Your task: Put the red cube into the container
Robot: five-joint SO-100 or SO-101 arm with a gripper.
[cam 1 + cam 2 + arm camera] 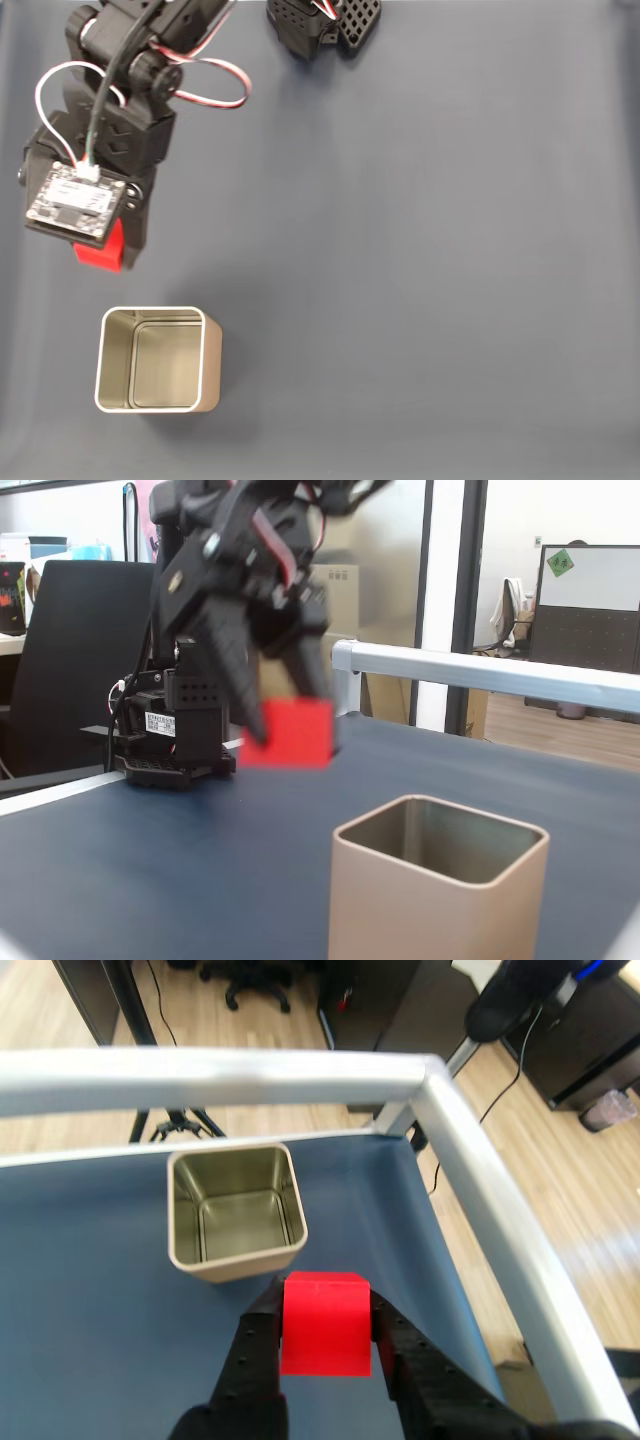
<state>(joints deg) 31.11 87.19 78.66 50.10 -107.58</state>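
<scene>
I have the gripper (325, 1345) clamped on the red cube (324, 1323), its jaws pressed to two opposite faces, lifted clear of the blue worktop (420, 260). The metal tin (158, 360) stands open just beyond it, near the worktop's railed edge.

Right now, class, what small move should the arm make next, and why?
Probably carry the cube forward over the tin before releasing. The gripper holds it raised above the table, short of the tin's open, empty mouth.
</scene>
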